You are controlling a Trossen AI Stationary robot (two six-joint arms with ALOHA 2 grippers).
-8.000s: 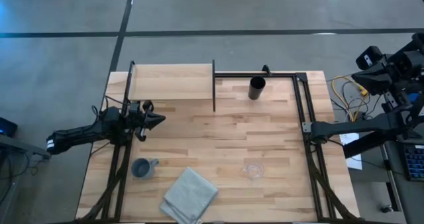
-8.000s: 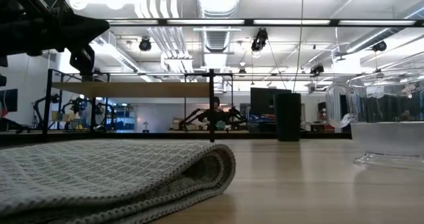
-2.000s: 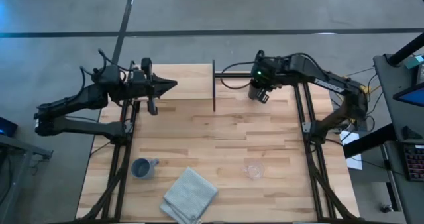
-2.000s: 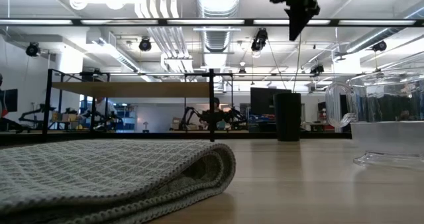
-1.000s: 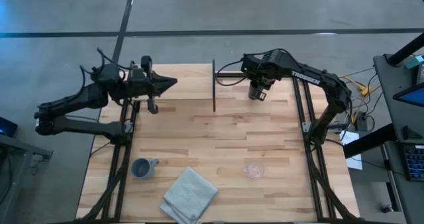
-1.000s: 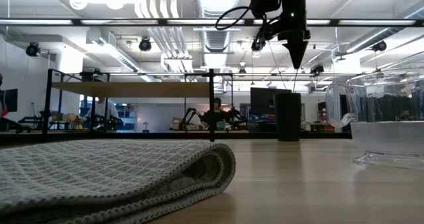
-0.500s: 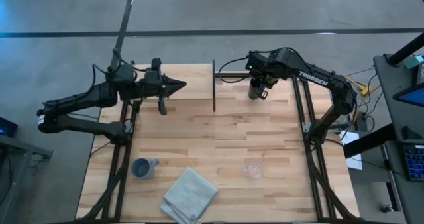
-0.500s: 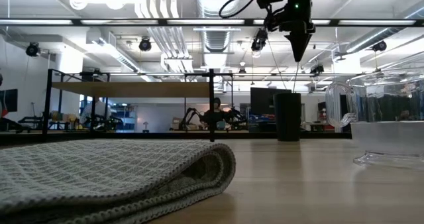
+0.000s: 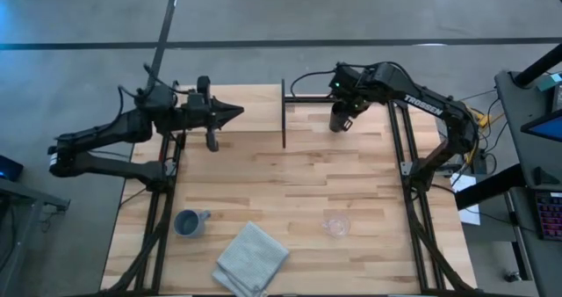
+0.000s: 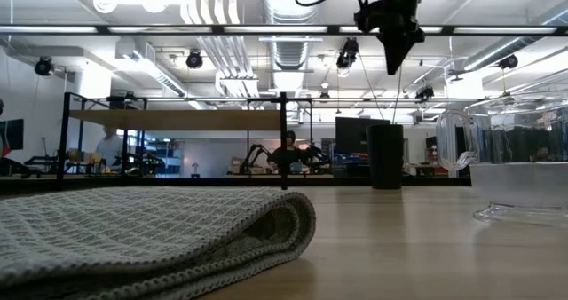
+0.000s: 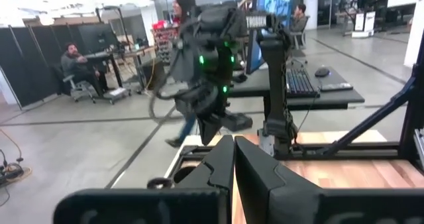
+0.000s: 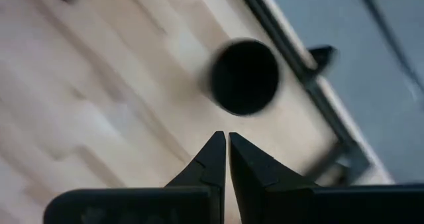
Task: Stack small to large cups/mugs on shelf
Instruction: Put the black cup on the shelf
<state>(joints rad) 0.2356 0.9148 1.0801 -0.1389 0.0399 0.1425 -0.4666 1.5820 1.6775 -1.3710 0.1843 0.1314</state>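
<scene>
The black cup (image 9: 340,119) stands upright on the table's far side, right of the shelf; it also shows in the low view (image 10: 385,156) and the right wrist view (image 12: 244,77). My right gripper (image 9: 345,106) is shut, points down and hangs well above the cup (image 10: 396,67). The shelf (image 9: 259,111) stands at the far left (image 10: 177,120). My left gripper (image 9: 239,112) is shut and empty, level above the shelf board, pointing toward the table's right. The blue-grey mug (image 9: 187,222) and the clear glass cup (image 9: 335,226) stand on the near part of the table.
A folded grey cloth (image 9: 252,258) lies at the near edge between the mug and the glass cup, filling the low view's foreground (image 10: 151,233). A black upright (image 9: 284,112) ends the shelf on its right. Black frame rails (image 9: 399,148) run along the table's right side.
My right gripper has come down a long way to above the black cup, still shut and pointing down. My left gripper has risen a long way and gone toward the far side and a little right, to above the shelf. The cups have kept still.
</scene>
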